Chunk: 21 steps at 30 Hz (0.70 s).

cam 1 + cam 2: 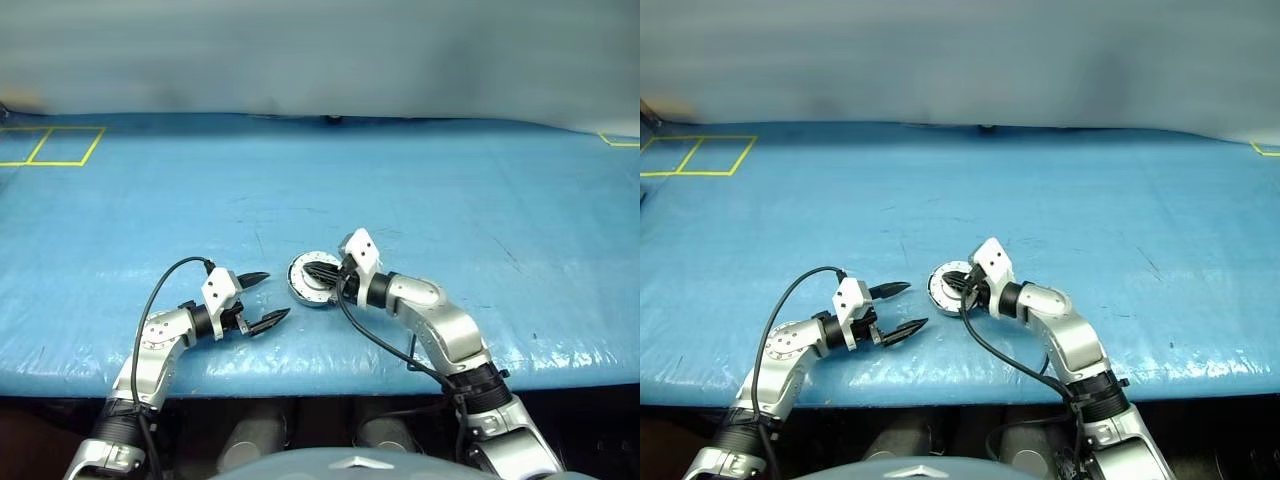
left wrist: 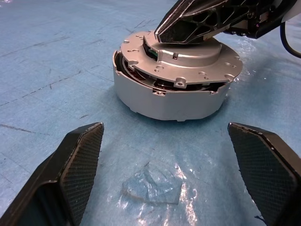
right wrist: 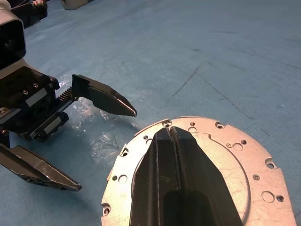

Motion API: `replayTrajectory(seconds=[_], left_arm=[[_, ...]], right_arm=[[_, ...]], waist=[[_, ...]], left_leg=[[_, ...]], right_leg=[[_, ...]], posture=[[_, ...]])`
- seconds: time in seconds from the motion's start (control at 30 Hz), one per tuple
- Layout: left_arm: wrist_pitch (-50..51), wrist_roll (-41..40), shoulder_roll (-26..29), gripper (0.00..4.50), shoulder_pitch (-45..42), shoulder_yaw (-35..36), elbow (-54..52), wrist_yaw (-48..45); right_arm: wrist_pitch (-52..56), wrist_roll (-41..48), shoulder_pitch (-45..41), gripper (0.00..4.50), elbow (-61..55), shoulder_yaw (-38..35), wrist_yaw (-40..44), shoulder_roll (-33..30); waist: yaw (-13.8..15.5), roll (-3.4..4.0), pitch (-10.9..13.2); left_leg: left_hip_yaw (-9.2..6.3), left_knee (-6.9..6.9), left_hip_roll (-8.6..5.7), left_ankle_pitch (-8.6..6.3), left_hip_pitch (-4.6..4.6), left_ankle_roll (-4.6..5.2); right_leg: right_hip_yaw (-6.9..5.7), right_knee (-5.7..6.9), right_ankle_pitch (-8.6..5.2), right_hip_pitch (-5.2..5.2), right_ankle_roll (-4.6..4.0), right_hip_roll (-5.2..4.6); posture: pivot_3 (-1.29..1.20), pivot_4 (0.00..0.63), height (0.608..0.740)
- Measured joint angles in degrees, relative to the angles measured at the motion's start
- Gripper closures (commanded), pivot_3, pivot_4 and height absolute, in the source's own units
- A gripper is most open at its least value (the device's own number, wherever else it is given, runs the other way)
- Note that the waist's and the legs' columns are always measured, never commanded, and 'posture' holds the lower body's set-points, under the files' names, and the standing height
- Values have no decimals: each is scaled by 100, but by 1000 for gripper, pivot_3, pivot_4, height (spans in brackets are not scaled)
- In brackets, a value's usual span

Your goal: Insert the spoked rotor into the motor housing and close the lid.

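1. Right gripper [image 1: 326,271] is closed tight, both fingers pressed together w/ nothing between them. The tips rest on top of the lid [image 2: 181,59].
2. The lid lies on the motor housing [image 2: 164,96], right under the R tips. It looks a bit crooked: in the left wrist view a dark gap shows under its rim on one side, so I think it's not seated all the way yet.
3. Left gripper [image 1: 264,298] is wide open & holds nothing. It hangs just beside the housing, apart from it, fingers pointing at the can's side wall.
4. So the can sits straight ahead of the L fingers, in line w/ the gap between them. R arm is the nearer one, it's already on the lid.
5. The can is round & squat, flat on the blue table [image 1: 450,180], so no long side to line up with.
6. What's inside: a dark ring shows thru the gap under the lid. Prob the spoked rotor, but can't tell for sure.
7. Next, my guess: R pushes the lid down flat; L could close on the can to hold it steady.
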Motion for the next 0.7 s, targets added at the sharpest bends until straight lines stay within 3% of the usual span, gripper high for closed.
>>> replayTrajectory(seconds=[0.33, 0.7], left_arm=[[-13, 12, -64, 0, -29, -48, 0, 9], [-19, 3, -203, 0, -72, -52, 0, 5]], right_arm=[[-275, 176, 267, 4480, -604, -244, -193, -26], [-371, -225, 439, 948, -591, -171, -544, -206]], waist=[[4, 1, 1], [1, 1, 1]], left_leg=[[0, 0, -1, 0, -4, 0], [0, -1, 0, 0, -4, 0]], right_leg=[[0, -1, 0, -3, 0, -1], [0, -1, 0, -4, 0, -1]], posture=[[0, 150, 740], [0, 150, 740]])
